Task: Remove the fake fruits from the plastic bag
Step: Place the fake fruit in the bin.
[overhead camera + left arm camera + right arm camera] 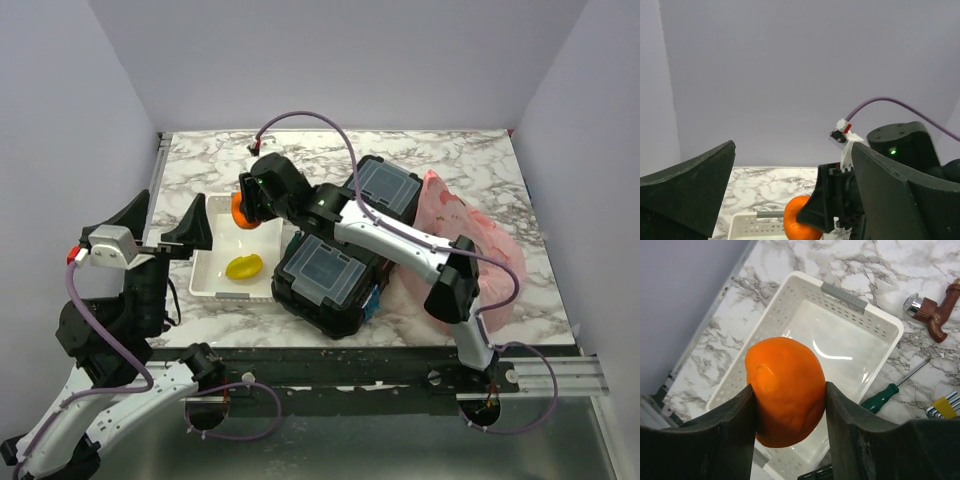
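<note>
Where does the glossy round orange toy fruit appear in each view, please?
Top external: orange toy fruit left of centre, over the white perforated plastic tray.
Left wrist: fruit bottom centre, tray left of it.
Right wrist: fruit centre, between the jaws, over the tray.
Shared landmark: the tray.

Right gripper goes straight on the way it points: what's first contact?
Probably the tray floor. The right gripper, jaws shut on the orange, points down into the tray, so the orange would land first. The height above it is unclear.
</note>
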